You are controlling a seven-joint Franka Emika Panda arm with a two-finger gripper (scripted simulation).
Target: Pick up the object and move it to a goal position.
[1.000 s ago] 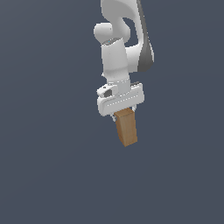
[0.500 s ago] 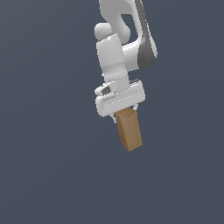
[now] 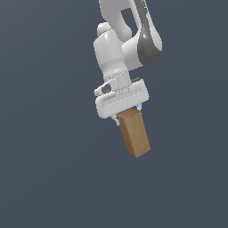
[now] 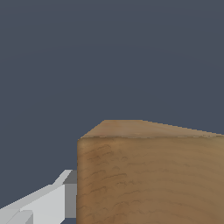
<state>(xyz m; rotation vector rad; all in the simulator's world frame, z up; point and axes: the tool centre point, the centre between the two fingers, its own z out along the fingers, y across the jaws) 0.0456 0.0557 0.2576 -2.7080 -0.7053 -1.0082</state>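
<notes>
1. Wood fills the wrist view closest in: the block [image 4: 151, 175] shows its grained face and a sliver of one end, with one pale finger [image 4: 48, 199] of the hand pressed against its side
2. Hand [image 3: 127, 113] in the exterior view is closed on the block's upper end, its fingertips just showing below the hand's body, one on each side of the block; the block [image 3: 133, 132] hangs below it, tilted, its free end leaning toward the exterior view's right
3. Pick-up looks done, as I judge it: the block touches nothing but the hand, and no counter shows under it
4. Beyond it lies only plain dark grey background; no goal marker is visible, so how much of the carry remains cannot be told, and the release is still to come
</notes>
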